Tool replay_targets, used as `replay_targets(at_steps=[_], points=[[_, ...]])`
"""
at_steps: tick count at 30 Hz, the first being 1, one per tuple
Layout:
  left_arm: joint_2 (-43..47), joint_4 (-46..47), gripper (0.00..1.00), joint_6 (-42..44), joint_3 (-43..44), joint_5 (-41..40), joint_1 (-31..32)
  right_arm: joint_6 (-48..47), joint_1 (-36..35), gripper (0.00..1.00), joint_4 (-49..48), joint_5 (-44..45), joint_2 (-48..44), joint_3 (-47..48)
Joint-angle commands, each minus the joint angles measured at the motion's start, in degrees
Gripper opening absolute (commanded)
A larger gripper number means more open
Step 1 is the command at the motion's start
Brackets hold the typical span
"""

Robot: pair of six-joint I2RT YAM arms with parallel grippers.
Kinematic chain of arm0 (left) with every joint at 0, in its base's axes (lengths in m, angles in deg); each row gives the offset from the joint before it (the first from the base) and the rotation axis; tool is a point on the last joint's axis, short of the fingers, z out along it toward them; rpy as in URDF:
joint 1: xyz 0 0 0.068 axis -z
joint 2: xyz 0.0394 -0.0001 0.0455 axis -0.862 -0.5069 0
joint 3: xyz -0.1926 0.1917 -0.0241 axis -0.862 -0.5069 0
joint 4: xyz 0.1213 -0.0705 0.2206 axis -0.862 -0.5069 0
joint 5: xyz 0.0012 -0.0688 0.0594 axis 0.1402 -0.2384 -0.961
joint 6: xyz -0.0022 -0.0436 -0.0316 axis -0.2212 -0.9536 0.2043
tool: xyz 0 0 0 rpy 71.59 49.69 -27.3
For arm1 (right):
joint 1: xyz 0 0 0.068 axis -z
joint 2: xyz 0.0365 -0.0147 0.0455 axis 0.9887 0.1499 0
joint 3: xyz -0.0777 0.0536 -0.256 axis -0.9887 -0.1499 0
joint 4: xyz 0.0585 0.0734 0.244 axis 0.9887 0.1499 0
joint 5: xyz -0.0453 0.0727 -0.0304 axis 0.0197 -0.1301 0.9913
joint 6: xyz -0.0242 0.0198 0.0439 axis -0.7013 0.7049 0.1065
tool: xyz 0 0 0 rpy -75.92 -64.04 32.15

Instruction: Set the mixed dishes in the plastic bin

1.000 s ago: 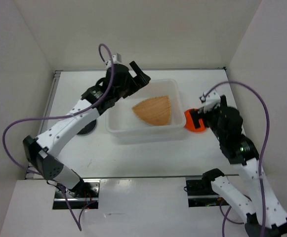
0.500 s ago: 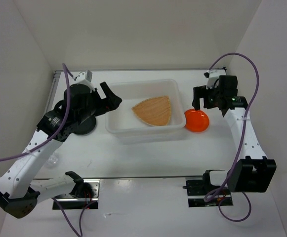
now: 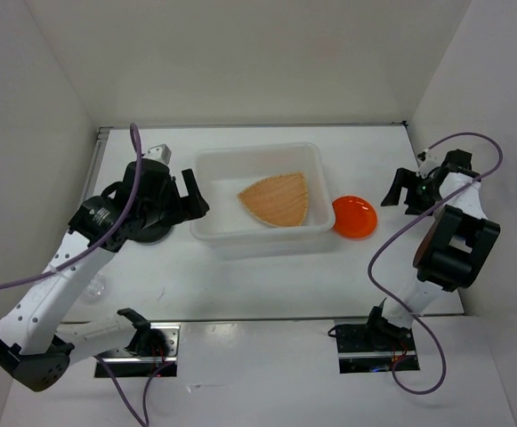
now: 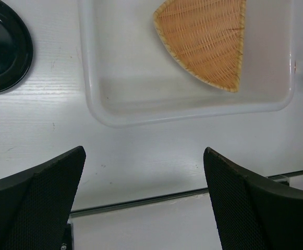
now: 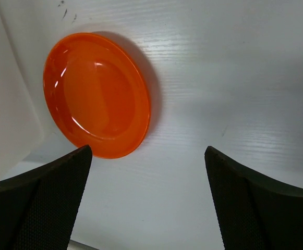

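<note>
Tan woven dish (image 3: 278,201) lay inside plastic bin (image 3: 258,242); orange plate (image 3: 354,217) sat at bin's 3 o'clock, black plate (image 4: 2,49) at 9 o'clock. Left gripper (image 4: 143,156) and right gripper (image 5: 148,151) both gaped wide, holding nothing.

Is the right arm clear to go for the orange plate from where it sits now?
Probably yes: the right claw is open and the orange plate lies uncovered with bare table between them. The plastic bin close beside it may crowd one finger.
</note>
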Motion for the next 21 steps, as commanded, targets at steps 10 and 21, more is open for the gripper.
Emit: replay_targets(at_steps=[10, 21], points=[[1.11, 1.92, 1.00, 0.78, -4.78, 2.35, -0.77, -1.73, -1.75, 0.98, -1.71, -1.68, 7.90, -0.01], [4.36, -2.72, 1.00, -5.73, -4.79, 1.82, -0.77, -3.05, -3.94, 0.98, -4.35, -6.59, 18.01, 1.57]])
